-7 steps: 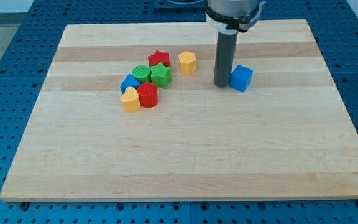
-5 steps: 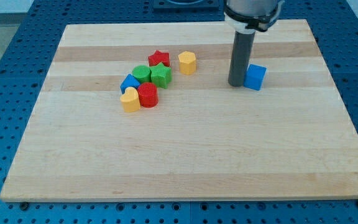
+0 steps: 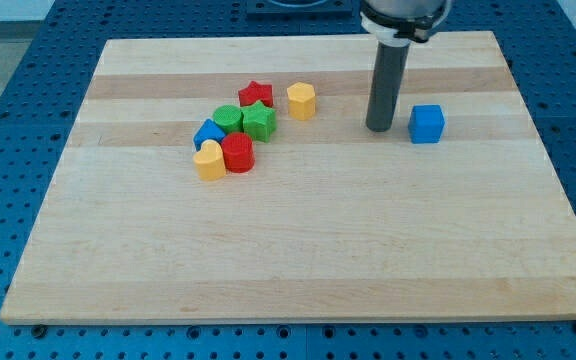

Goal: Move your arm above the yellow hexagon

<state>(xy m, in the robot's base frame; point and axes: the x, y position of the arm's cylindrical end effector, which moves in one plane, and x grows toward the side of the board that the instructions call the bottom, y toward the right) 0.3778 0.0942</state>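
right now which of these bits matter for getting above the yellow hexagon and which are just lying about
Part of the job:
- yellow hexagon
- my tip, to the view's right of the hexagon, apart from it

Just lying about:
- blue cube, right of my tip, not touching
- red star
- green star
- green cylinder
- red cylinder
- blue block
- yellow block
- wooden board

Arm [image 3: 404,12] gets chopped off by the view's top edge — only the rod and the lower part of the wrist show. Green cylinder [image 3: 226,117] and blue block [image 3: 208,132] sit partly hidden behind neighbours — blue one's shape unclear.
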